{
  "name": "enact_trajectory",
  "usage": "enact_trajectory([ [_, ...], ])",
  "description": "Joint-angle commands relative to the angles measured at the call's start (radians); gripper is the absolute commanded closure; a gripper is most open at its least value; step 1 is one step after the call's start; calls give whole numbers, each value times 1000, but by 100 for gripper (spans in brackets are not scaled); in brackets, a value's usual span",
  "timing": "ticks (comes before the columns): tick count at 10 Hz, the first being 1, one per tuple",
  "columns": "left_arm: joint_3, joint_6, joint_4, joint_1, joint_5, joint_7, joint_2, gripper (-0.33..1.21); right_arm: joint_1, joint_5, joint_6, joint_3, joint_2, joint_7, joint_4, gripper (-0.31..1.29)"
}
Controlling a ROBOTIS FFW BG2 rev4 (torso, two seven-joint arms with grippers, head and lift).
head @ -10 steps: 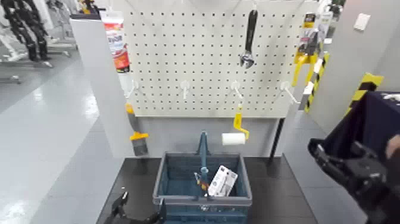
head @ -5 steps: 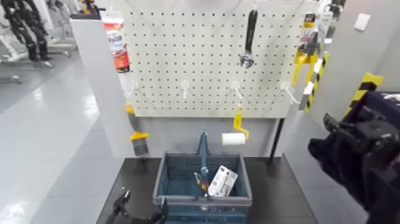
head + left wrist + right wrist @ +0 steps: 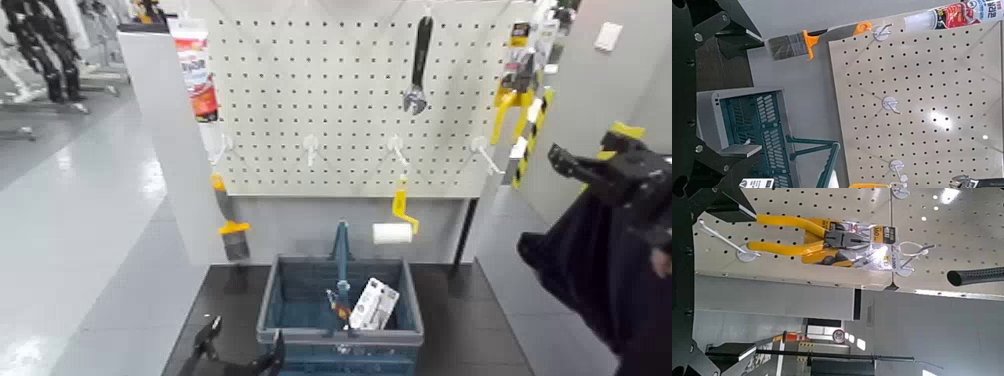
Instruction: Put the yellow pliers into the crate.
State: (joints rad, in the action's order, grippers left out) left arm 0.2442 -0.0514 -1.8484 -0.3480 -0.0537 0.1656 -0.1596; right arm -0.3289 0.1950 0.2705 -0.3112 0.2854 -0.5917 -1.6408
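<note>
The yellow pliers [image 3: 505, 105] hang on their printed card from a hook at the pegboard's upper right edge. In the right wrist view the pliers [image 3: 789, 236] and the card [image 3: 868, 257] fill the upper part. My right gripper [image 3: 585, 160] is raised at the right, open and empty, level with and to the right of the pliers, apart from them. The blue-grey crate [image 3: 300, 325] stands on the dark table below the pegboard, and also shows in the left wrist view [image 3: 746, 117]. My left gripper [image 3: 238, 352] is open and empty, low beside the crate's front left corner.
The crate holds a white carded item [image 3: 374, 303]. On the pegboard [image 3: 320, 100] hang a black wrench [image 3: 419, 60], a white paint roller [image 3: 394, 228], a flat brush [image 3: 230, 228] and a sealant tube [image 3: 195, 70]. Several hooks are bare. A person's hand [image 3: 660, 262] shows at the right edge.
My right arm has risen from low at the right to the height of the hanging pliers. The left gripper has barely moved.
</note>
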Motion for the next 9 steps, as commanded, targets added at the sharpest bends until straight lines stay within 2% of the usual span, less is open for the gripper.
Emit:
enact_trajectory([
  [1, 3, 4, 0, 6, 0, 0, 0, 31, -104, 47, -14, 37, 41, -57, 118, 14],
  [3, 6, 7, 0, 11, 0, 0, 0, 31, -177, 98, -17, 69, 67, -102, 202, 15],
  [6, 9, 7, 2, 15, 0, 0, 0, 31, -291, 150, -47, 124, 95, -178, 349, 14],
  [9, 13, 7, 3, 20, 0, 0, 0, 31, -407, 215, -82, 201, 116, -270, 521, 15],
])
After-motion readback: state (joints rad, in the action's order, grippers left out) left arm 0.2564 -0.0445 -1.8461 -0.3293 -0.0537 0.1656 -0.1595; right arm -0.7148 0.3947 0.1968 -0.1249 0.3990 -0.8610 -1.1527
